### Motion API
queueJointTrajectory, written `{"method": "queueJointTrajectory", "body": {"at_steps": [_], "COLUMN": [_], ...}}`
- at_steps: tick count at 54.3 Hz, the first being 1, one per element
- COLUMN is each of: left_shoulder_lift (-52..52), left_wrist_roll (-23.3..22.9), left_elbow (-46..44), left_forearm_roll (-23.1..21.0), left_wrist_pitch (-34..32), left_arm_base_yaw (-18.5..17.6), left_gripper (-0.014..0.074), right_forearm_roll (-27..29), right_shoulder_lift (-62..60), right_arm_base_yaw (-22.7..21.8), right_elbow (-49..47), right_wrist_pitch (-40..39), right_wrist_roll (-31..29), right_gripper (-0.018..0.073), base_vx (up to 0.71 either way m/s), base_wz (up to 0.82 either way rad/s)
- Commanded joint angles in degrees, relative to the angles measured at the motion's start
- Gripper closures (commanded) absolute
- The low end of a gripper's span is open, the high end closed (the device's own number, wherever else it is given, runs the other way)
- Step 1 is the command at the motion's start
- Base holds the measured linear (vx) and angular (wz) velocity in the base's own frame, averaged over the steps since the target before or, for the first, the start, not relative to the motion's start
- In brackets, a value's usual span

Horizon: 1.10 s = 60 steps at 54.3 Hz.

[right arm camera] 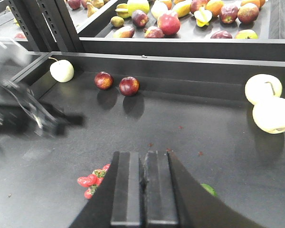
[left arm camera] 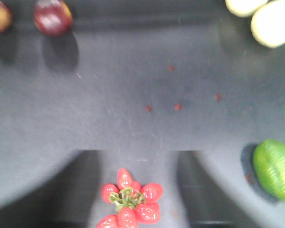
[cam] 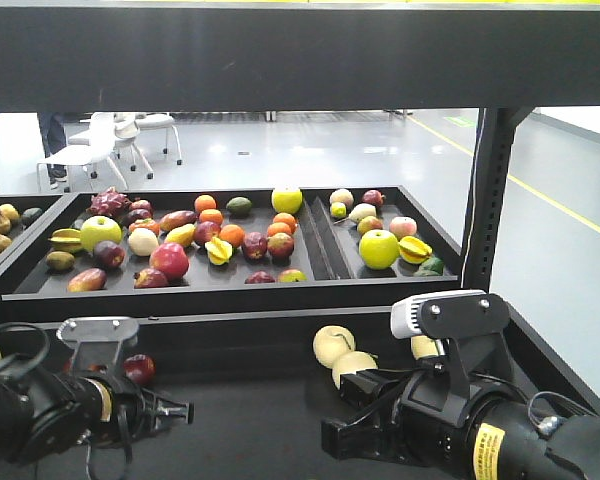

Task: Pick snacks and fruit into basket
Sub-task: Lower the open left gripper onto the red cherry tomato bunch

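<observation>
Left gripper [cam: 177, 411] is hovering, fingers spread and empty, above a bunch of small red fruit [left arm camera: 129, 202]; right gripper [right arm camera: 143, 159] is holding nothing, fingers pressed together

A dark lower shelf [right arm camera: 194, 118] bears two dark red fruits [right arm camera: 128, 86], pale pears [right arm camera: 263, 88] and a strawberry cluster [left arm camera: 130, 199]. A green fruit [left arm camera: 275, 168] lies apart from the cluster

Left hand [right arm camera: 73, 118] blurred, jaw state unreadable. Green fruit [right arm camera: 208, 189] mostly hidden behind right hand [right arm camera: 143, 156]. Strawberry cluster [left arm camera: 129, 202] cut at bottom edge.
</observation>
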Motion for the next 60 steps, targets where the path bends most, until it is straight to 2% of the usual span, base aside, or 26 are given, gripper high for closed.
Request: {"method": "queueJointTrajectory", "body": {"at_steps": [1, 6, 27, 47, 60], "left_shoulder_lift": [-0.9, 1.4, 8.6, 13.9, 15.9], "left_wrist_roll": [-0.3, -0.7, -0.7, -0.7, -0.6], "left_elbow": [-2.2, -2.2, -2.2, -2.2, -2.2], "left_forearm_roll": [0.2, -1.4, -8.1, -8.2, -8.1], "left_wrist_pitch": [-3.3, -3.0, -4.0, -8.1, -8.3], "left_arm_base_yaw": [-0.1, -0.1, -0.1, -0.1, -0.1], "left_gripper": [-0.0087, -0.0115, -0.0106, -0.0088, -0.0084], "right_forearm_roll": [-3.8, -3.8, -3.8, -3.8, -3.8], "right_shoulder_lift": [-1.7, -1.7, -1.7, -1.7, -1.7], "right_arm_base_yaw": [-0.2, -0.2, -0.2, -0.2, -0.2], "right_elbow": [-1.7, -1.7, -1.7, -1.7, -1.7], "right_wrist_pitch": [1.1, 1.1, 1.1, 1.1, 1.1], "right_wrist_roll": [-0.3, -0.3, -0.3, -0.3, -0.3], "right_gripper": [0.0573, 0.0573, 0.0573, 0.0573, 0.0573], "base_vx": [0.00, 0.00, 0.00, 0.00, 0.00], "base_wz": [0.00, 0.00, 0.00, 0.00, 0.00]}}
